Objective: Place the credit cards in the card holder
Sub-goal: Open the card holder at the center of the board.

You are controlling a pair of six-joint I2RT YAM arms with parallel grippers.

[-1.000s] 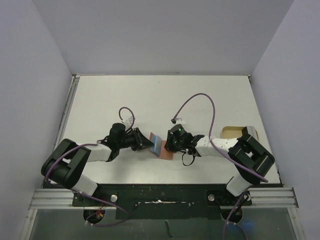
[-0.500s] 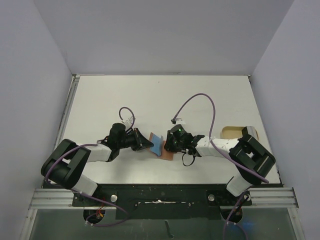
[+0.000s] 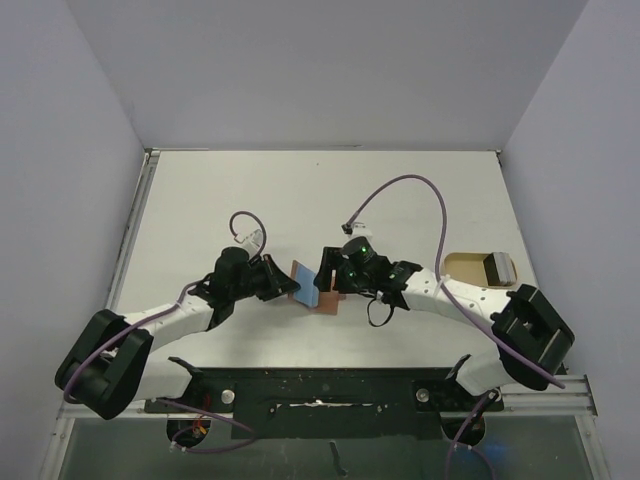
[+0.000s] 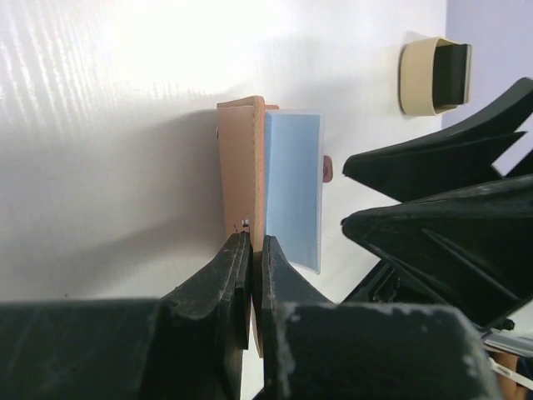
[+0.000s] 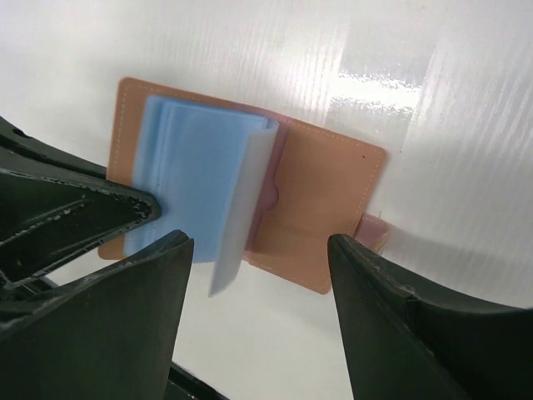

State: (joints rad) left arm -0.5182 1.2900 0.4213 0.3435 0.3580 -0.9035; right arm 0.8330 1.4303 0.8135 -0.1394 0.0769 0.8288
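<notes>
From above, the card holder (image 3: 328,303) lies open on the white table (image 3: 300,200), near the front and between the two arms. The blue plastic sleeves (image 3: 305,291) sit on its left half. The left gripper (image 3: 288,288) is at the holder's left edge, and the right gripper (image 3: 330,272) hangs close over it. A tan tray (image 3: 462,266) with a dark thing (image 3: 497,267) in it stands well apart on the right. This view is too small to show what the fingers are doing. The left wrist view shows that the left gripper (image 4: 254,243) is pinched tight on the edge of the card holder (image 4: 240,167), with a blue sleeve just beside the leather. The right gripper's black fingers (image 4: 441,192) wait near it. The right wrist view shows that the right gripper (image 5: 260,242) is spread wide and holds nothing. Only here can you see both halves of the card holder (image 5: 329,200), a snap tab (image 5: 375,229) peeking out, and a few blue sleeves (image 5: 187,175) stacked on one half. One clear sleeve tips up near the fold. I think the job is still at its start, since the holder is only being opened. I cannot tell if any cards are in the sleeves yet, and the tipped sleeve is just part of the holder.
</notes>
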